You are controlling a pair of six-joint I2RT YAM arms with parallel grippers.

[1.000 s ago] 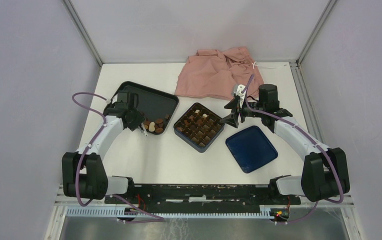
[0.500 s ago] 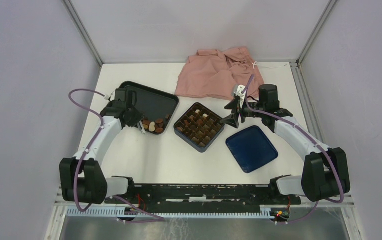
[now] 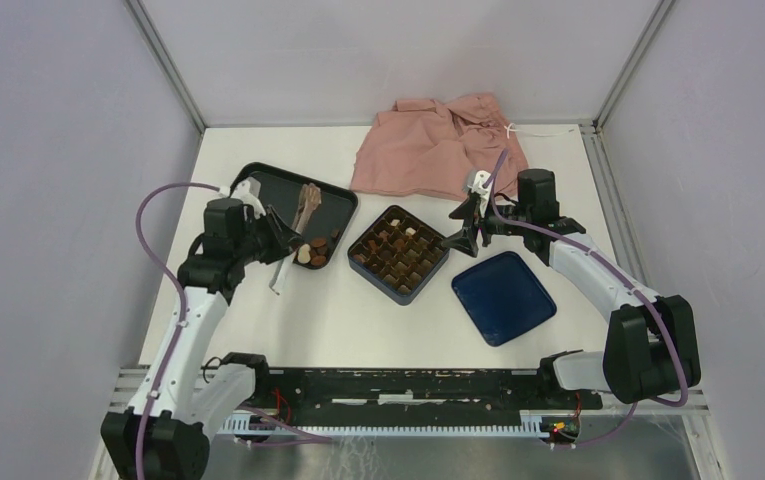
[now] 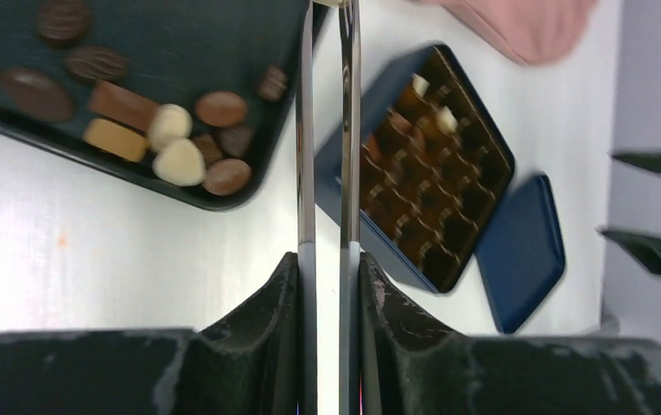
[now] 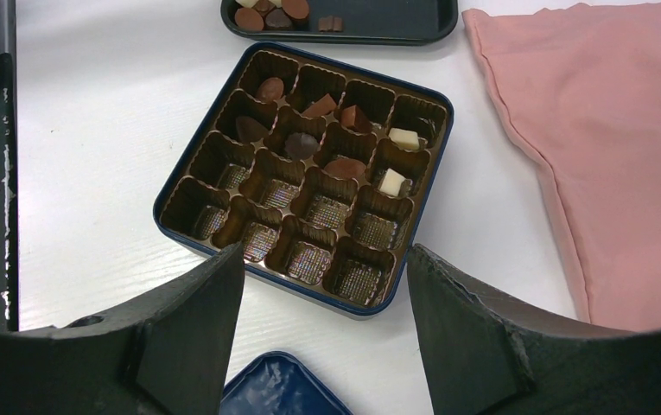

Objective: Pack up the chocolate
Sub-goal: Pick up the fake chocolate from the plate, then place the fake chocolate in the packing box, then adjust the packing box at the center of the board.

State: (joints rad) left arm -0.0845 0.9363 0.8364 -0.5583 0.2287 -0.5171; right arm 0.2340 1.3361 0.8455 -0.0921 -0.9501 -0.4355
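Note:
Loose chocolate (image 3: 310,248) (image 4: 180,160), dark, tan and cream, lies in the near corner of the black tray (image 3: 298,195) (image 4: 188,43). More chocolate (image 5: 344,117) fills the far cells of the dark blue box (image 3: 398,253) (image 5: 305,288). My left gripper (image 3: 276,238) (image 4: 327,259) is shut on metal tongs (image 3: 307,207) (image 4: 306,130), whose blades run over the tray's edge. Their tips leave the wrist view, so what they hold is hidden. My right gripper (image 3: 461,228) (image 5: 325,259) hangs open beside the box, with nothing between its fingers.
The box's blue lid (image 3: 503,297) (image 5: 279,385) lies on the table near the right arm. A pink cloth (image 3: 438,145) (image 5: 620,156) is bunched at the back, just beyond the box. Grey walls close in both sides.
My left arm has swung up and back, lifting the tongs from the tray's near corner so that they slant over the tray. The right arm has not moved.

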